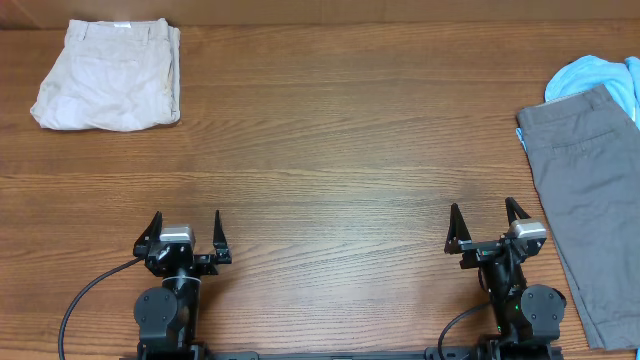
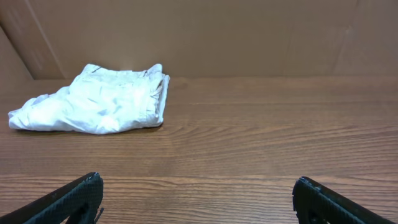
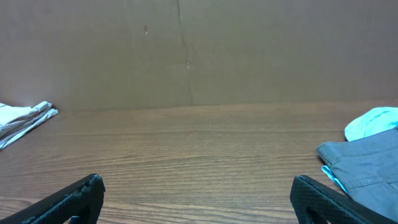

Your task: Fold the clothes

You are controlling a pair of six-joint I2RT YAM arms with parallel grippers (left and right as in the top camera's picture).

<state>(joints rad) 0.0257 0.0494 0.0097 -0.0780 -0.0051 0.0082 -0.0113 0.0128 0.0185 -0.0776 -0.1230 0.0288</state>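
Table (image 1: 330, 150) with grey shorts (image 1: 590, 190) right, white cloth (image 1: 108, 88) far left

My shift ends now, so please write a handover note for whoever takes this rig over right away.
Grippers: left gripper and right gripper are both open and empty, at the near side of the table.
Things: a white cloth lies folded at the far left corner. The grey shorts lie flat at the right edge, partly out of the overhead view. The light-blue T-shirt is bunched at their waistband.
Done: white cloth.
Left: grey shorts, light-blue T-shirt.
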